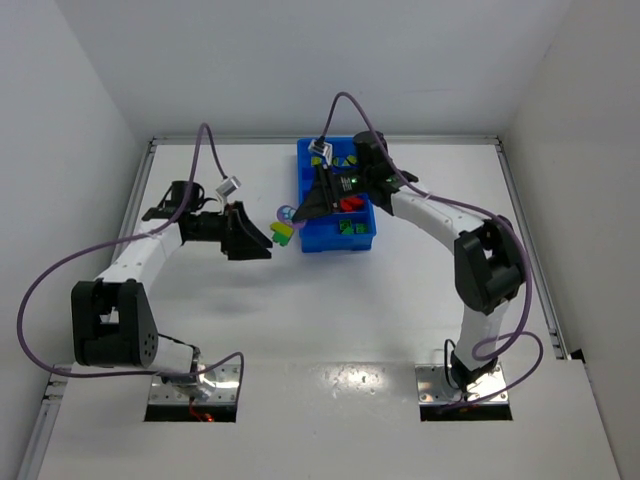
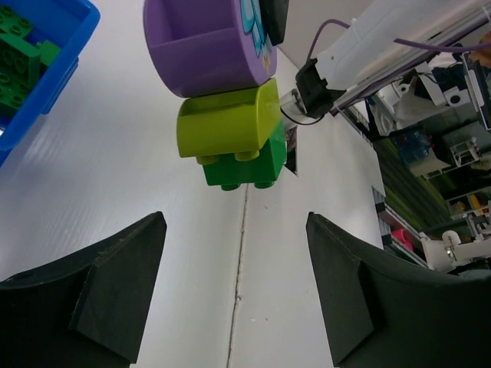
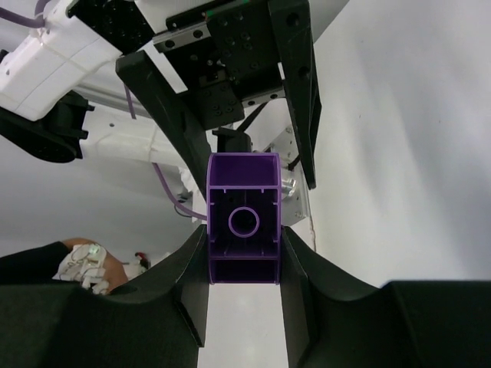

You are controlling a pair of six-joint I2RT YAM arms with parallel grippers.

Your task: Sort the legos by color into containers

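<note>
A: Right gripper (image 3: 244,239)?
B: Clenched on the purple lego (image 3: 244,222); yellow-green lego (image 2: 229,123) and green lego (image 2: 247,165) stuck to it; all at eight o'clock of the blue tray (image 1: 330,244).
A: Left gripper (image 2: 236,224)?
B: Released; facing that cluster.

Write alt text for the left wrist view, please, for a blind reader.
A purple, yellow-green and green brick cluster appears just beyond the open left gripper, not touching it. A blue tray corner holding green bricks shows at upper left.

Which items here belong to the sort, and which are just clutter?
Job: blue tray; green legos and red lego in it; purple-lime-green cluster held by right end effector; open left end effector.
Just there: purple cables; metal base plates.
</note>
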